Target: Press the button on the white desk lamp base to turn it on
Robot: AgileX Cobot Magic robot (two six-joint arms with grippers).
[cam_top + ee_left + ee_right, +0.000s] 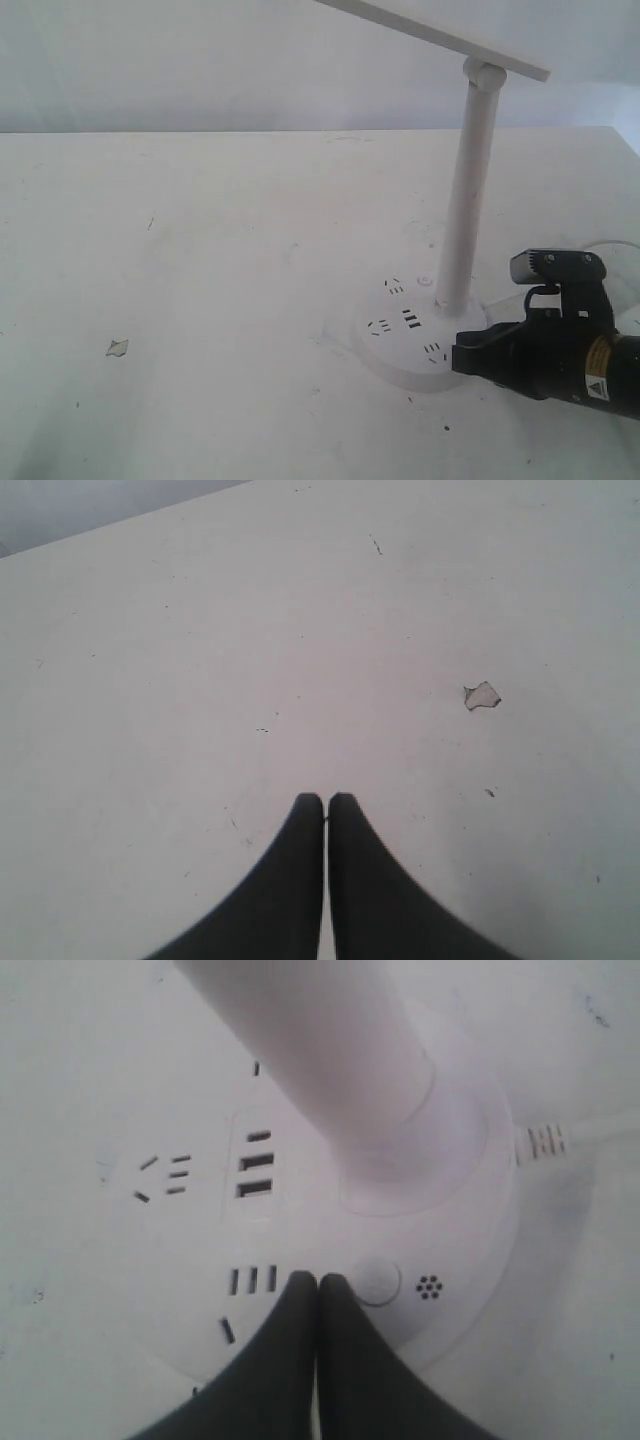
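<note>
The white desk lamp base point(400, 335) is a thick round disc with dark socket slots, standing right of the table's middle. Its white pole point(468, 190) rises to a flat lamp head point(440, 35). My right gripper point(462, 358) reaches in from the right, over the base's near right edge. In the right wrist view the lamp base point(300, 1230) fills the frame. The right gripper point(318, 1278) is shut and empty, its tips just beside a round white button point(378, 1280); I cannot tell if they touch the disc. My left gripper point(326, 798) is shut over bare table.
The white table point(200, 300) has a small chipped patch point(117, 347), which is also the chipped patch point(481, 695) ahead of the left gripper. A white cable point(560, 1138) leaves the base on the far side. A wall stands behind the table.
</note>
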